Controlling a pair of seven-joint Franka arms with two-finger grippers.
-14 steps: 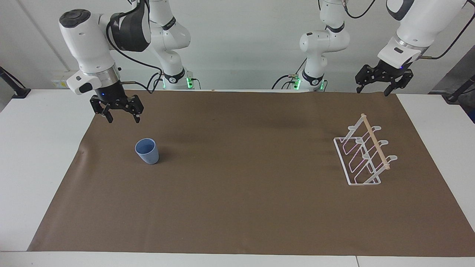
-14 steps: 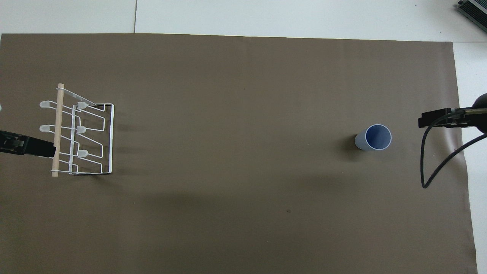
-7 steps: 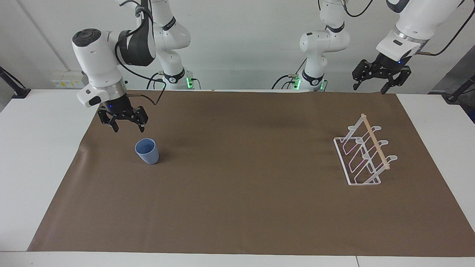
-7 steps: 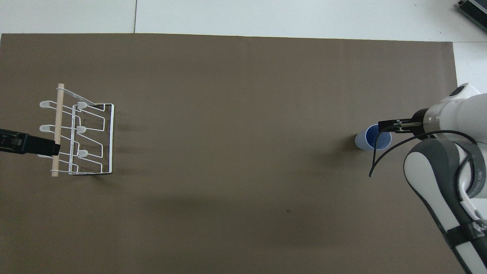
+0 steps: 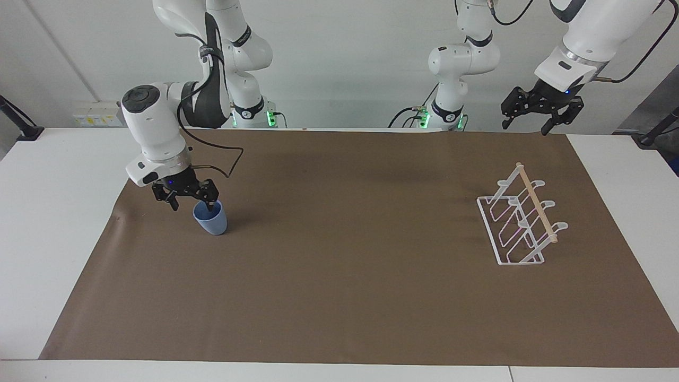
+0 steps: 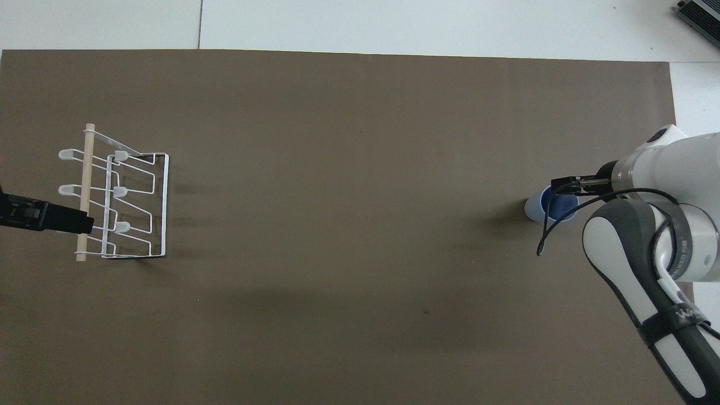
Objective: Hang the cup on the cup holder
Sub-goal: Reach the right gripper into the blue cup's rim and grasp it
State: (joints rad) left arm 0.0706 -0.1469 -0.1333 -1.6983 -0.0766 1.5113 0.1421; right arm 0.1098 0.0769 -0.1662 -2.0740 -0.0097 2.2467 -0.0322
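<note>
Bare mat (image 5: 345,239) between cup (image 5: 211,220) and cup holder (image 5: 522,217); nothing in way.

the cup (image 5: 210,218) is a small light-blue handleless tumbler, narrowing toward its base. it stands upright, mouth up, directly beneath the right claw (image 5: 186,202), one claw finger at its rim. the cup holder (image 5: 522,216) is a white wire rack with slanted looped prongs and a pale wooden rod along its top, below the raised left claw (image 5: 534,116), well apart from the cup.
</note>
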